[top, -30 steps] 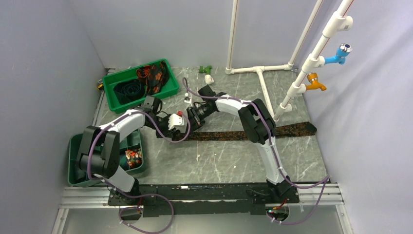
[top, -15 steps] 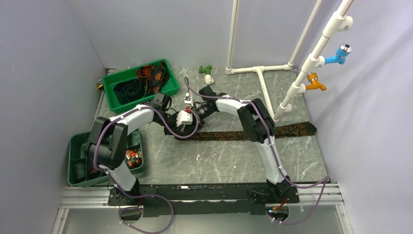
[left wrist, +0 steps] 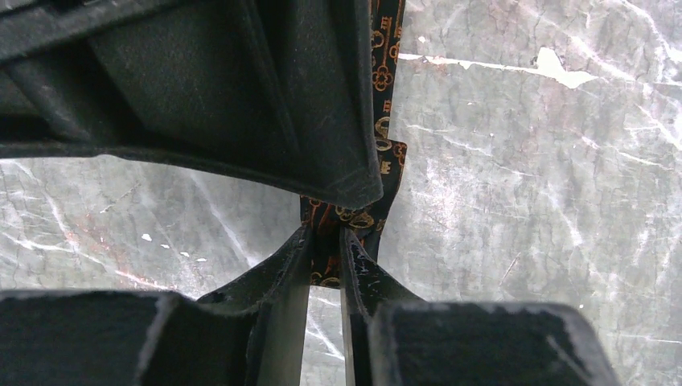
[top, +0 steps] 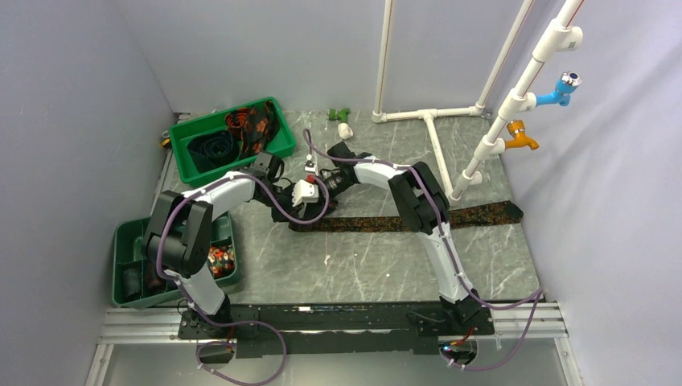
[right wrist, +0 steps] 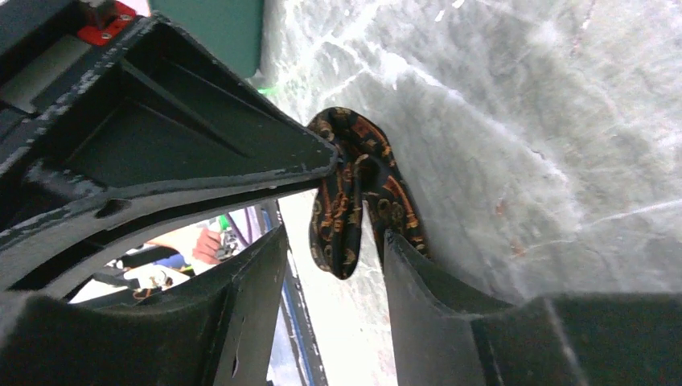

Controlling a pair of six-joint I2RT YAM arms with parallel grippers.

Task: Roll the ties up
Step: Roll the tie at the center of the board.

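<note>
A dark tie with orange print (top: 402, 221) lies stretched across the table from the middle to the right. Its left end is lifted between both grippers. My left gripper (top: 304, 195) is shut on that end; in the left wrist view the fingertips (left wrist: 326, 241) pinch the cloth (left wrist: 388, 157) flat. My right gripper (top: 323, 183) sits just behind it, open. In the right wrist view the folded tie end (right wrist: 354, 177) hangs between the spread jaws of my right gripper (right wrist: 334, 249), brushing the right finger (right wrist: 418, 273). More ties (top: 249, 125) lie in the back tray.
A green tray (top: 277, 149) stands at the back left and a second green tray (top: 121, 241) at the left edge. A white pipe frame (top: 434, 137) with blue and orange taps stands at the back right. Small green and white pieces (top: 342, 121) lie near the back wall.
The left gripper shifted a little right, closer to the right gripper. The right gripper's jaws have opened around the tie end.
</note>
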